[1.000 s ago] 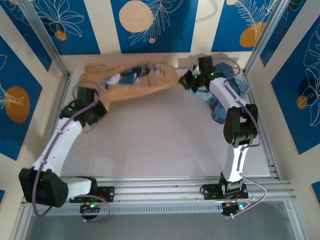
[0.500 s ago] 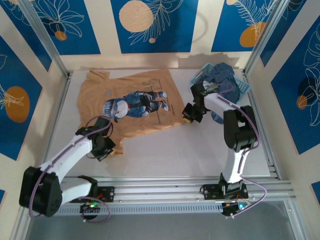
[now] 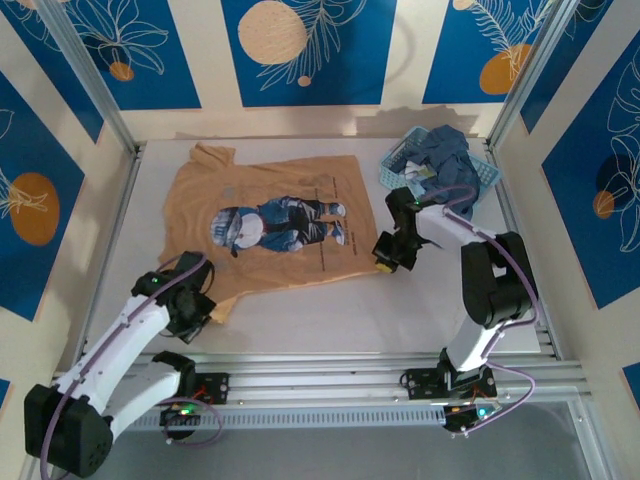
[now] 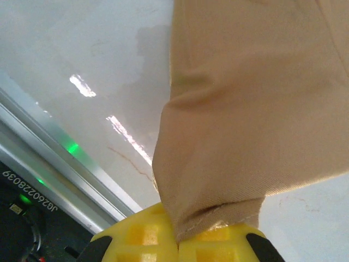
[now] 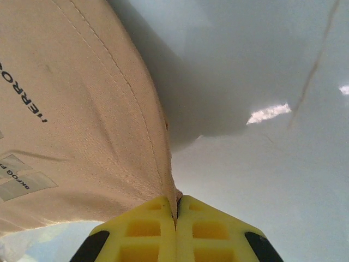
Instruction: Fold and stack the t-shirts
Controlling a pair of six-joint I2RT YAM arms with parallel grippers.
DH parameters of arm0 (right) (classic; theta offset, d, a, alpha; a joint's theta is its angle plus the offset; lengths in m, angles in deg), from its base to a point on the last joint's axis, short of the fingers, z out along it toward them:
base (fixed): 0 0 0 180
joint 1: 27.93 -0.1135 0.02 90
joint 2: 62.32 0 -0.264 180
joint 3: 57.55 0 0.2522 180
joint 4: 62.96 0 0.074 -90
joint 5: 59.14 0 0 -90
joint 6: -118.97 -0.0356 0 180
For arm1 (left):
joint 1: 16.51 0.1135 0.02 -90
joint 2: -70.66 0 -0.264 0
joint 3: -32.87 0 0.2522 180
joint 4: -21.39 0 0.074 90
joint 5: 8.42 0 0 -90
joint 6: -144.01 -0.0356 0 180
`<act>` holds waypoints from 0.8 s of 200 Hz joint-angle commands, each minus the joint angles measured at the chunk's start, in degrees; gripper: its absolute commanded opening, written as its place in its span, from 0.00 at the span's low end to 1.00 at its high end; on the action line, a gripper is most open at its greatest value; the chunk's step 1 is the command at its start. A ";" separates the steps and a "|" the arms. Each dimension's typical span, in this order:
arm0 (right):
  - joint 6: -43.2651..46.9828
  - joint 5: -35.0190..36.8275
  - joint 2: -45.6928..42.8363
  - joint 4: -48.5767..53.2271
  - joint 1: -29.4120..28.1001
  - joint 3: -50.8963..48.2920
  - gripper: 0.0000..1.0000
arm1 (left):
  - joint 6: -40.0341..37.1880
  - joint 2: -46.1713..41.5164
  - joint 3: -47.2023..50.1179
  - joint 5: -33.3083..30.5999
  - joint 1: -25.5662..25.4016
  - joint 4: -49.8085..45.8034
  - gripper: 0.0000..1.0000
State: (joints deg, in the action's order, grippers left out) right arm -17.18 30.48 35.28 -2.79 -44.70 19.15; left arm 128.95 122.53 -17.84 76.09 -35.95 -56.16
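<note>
- Possibly slips free under a hard tug: tan shirt [image 3: 270, 225] pinched by the shut left gripper [image 3: 208, 312] on just a thin corner edge, lower left of the top view.
- Likewise clamped at the hem corner by the right gripper [image 3: 385, 263], centre right; risks skewing or bunching if pulled unevenly.
- Lies spread print-up across the upper-middle table [image 3: 330, 310], mostly flat, puckered and lifted at the lower left corner.
- Heaped unfolded in the basket [image 3: 392, 160], upper right: blue shirts [image 3: 445, 150].
</note>
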 commanded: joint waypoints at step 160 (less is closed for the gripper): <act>-9.88 -7.55 -1.49 6.74 3.07 9.21 0.00 | -25.95 24.96 -33.86 -16.96 -1.36 4.29 0.00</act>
State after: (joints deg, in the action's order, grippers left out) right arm -24.15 24.16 31.37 1.21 -42.02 24.48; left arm 109.43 143.87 -46.36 63.93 -37.00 -52.06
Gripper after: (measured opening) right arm 0.064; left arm 0.044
